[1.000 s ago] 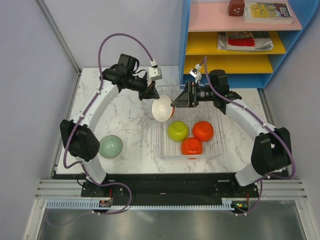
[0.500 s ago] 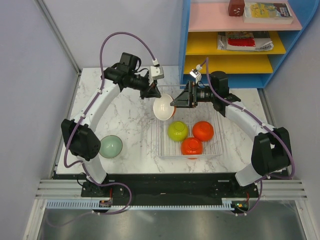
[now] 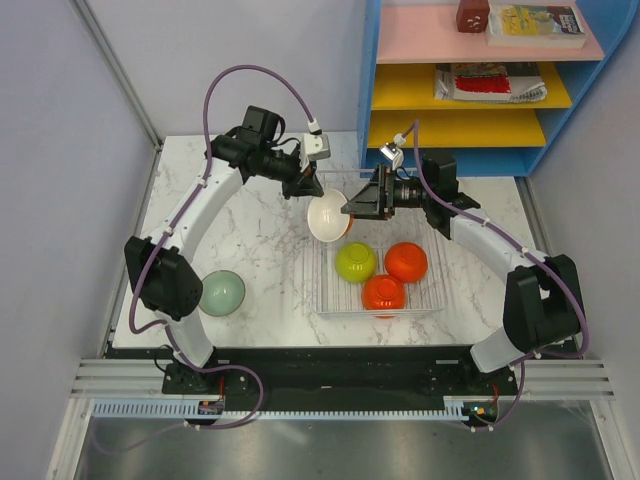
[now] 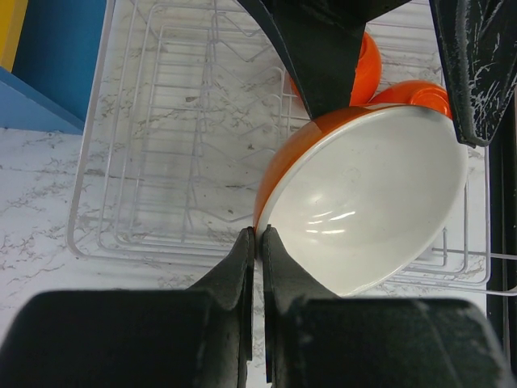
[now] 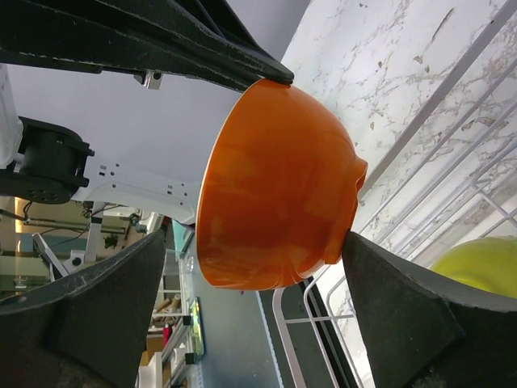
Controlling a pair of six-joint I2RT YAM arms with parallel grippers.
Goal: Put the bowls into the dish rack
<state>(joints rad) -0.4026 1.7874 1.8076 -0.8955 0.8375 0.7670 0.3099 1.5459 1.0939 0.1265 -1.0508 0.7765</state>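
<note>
The place reads as a robotics lab cell staged as a kitchen: a marble-patterned table (image 3: 270, 265) boxed in by plain grey partition walls (image 3: 60, 120), a cabled left arm (image 3: 200, 210) and right arm (image 3: 490, 235) mounted by an aluminium rail (image 3: 110, 380), with a blue shelf unit (image 3: 373, 70) behind.

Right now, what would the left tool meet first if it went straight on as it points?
Probably the right tool: the left tool seems to pinch the orange bowl by its rim, and the right fingers flank that bowl ahead.
</note>
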